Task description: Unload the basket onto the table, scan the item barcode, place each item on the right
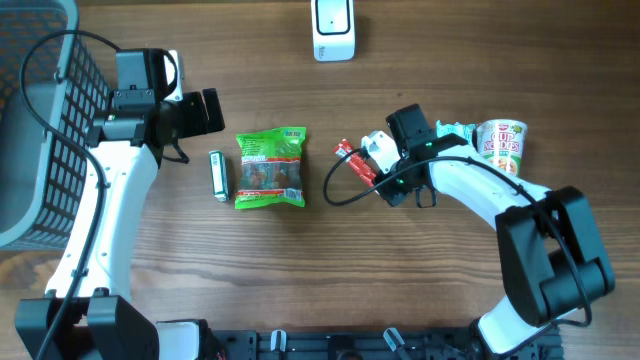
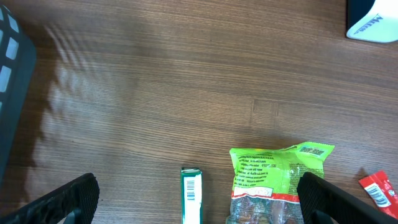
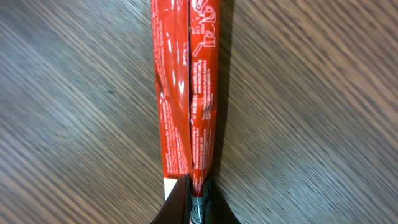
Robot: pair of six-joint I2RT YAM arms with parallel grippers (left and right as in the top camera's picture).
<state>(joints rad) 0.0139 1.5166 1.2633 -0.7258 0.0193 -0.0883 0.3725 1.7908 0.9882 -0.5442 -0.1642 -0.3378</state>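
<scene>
Red snack bar (image 1: 352, 162), right of bench centre, slants lengthwise toward the far left corner. Your right wrist view shows right claw (image 3: 193, 202) clamped on it; left claw (image 1: 212, 112) gapes.

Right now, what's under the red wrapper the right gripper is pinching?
Only wooden table shows either side of the red wrapper. The right gripper is shut on its near end and covers that tip; the surface directly beneath the wrapper is hidden.

Overhead faces straight down on the brown wooden bench (image 1: 300, 260); my right wrist hugs the red glossy wrapper (image 3: 186, 93) all three views share.
</scene>
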